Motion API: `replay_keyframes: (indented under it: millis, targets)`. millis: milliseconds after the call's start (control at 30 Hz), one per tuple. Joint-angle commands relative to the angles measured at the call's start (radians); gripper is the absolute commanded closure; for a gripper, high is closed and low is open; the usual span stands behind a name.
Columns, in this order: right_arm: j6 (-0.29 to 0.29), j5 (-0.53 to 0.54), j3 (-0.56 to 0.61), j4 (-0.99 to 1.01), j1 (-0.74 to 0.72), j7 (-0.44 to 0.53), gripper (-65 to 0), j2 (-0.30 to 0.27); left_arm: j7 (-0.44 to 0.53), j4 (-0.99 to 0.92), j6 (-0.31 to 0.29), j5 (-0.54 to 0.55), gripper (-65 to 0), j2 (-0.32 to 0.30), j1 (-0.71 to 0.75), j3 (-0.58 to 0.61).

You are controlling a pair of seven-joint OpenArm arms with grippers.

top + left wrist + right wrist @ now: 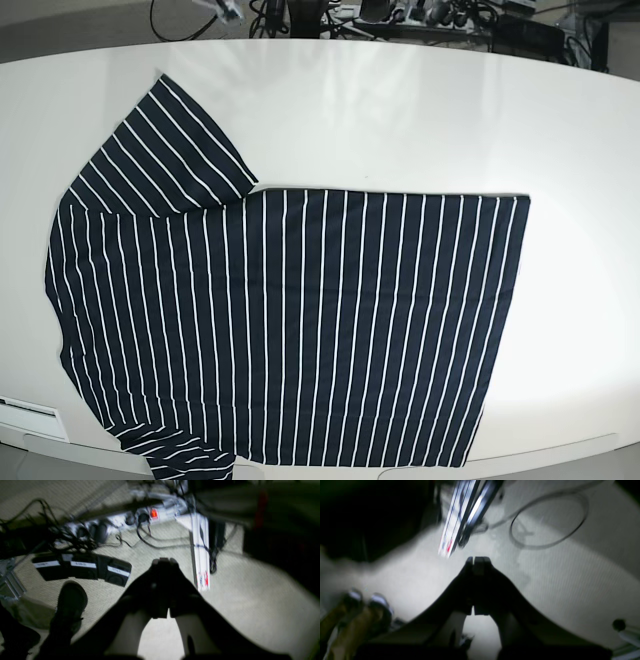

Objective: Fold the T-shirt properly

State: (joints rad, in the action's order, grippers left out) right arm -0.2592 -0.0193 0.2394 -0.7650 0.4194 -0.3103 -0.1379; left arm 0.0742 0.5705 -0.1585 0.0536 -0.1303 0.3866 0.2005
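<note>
Left gripper: fingers pressed together, above floor clutter. Right gripper: likewise pressed together, over pale floor. Beneath the left: one power strip with one red lit switch, crowded with plugs and tangled cables, too knotted to count. Just beside, three black boxes, each with one pale label. Near them, one dark shoe; another dark form farther into the corner, unclear. One long white bar with a red-marked end, in both wrist views. Large dark blurred mass blocking much of the upper right in the left wrist view; a similar one at upper left in the right. Below the latter, two shoes, blurred. One looped cable on the other side.

Farther out, in base view: one striped T-shirt, spread on white table, hem toward view's right. Two sleeves: one flat, upper left; one rumpled, lower left, cut by frame. More cables beyond the far table edge, uncounted.
</note>
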Motion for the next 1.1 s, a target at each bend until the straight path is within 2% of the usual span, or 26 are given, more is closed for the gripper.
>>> replay_keyframes:
  millis: [0, 233, 333, 500, 600, 700, 767, 900, 967, 1067]
  targets:
    - [-0.011, 0.013, -0.002, -0.054, 0.032, -0.002, 0.0, -0.014, -0.003, 0.042, -0.011, 0.004, 0.0, -0.021, 0.028, 0.011]
    - [-0.016, 0.071, -0.002, -0.444, 0.315, -0.035, 0.0, -0.126, -0.024, 0.422, 0.006, 0.006, 0.0, -0.184, 0.28, 0.117]
    - [0.043, 0.071, -0.002, -0.623, 0.436, -0.036, 0.0, -0.18, -0.043, 0.619, 0.009, 0.006, 0.0, -0.262, 0.401, 0.12]
    - [0.146, 0.069, -0.006, -0.921, 0.634, -0.079, 0.0, -0.274, -0.198, 0.938, 0.01, 0.002, 0.0, -0.405, 0.574, 0.113]
    - [0.197, 0.014, -0.006, -1.085, 0.746, -0.079, 0.0, -0.316, -0.21, 1.088, 0.022, 0.001, 0.0, -0.466, 0.675, 0.062]
    - [0.272, -0.069, -0.008, -1.232, 0.836, -0.089, 0.0, -0.328, -0.211, 1.22, 0.02, -0.027, 0.0, -0.496, 0.761, -0.036]
    - [0.294, -0.106, -0.019, -1.322, 0.883, -0.104, 0.0, -0.328, -0.214, 1.306, 0.019, -0.065, 0.0, -0.506, 0.812, -0.109]
    - [0.348, -0.208, -0.063, -1.468, 0.89, -0.134, 0.0, -0.328, -0.248, 1.463, -0.004, -0.072, 0.0, -0.524, 0.888, -0.241]
    - [0.372, -0.222, -0.081, -1.514, 0.89, -0.209, 0.0, -0.328, -0.253, 1.515, -0.006, -0.072, 0.0, -0.523, 0.912, -0.3]
    - [0.391, -0.221, -0.108, -1.547, 0.89, -0.226, 0.0, -0.328, -0.256, 1.562, -0.007, -0.071, 0.0, -0.523, 0.922, -0.356]
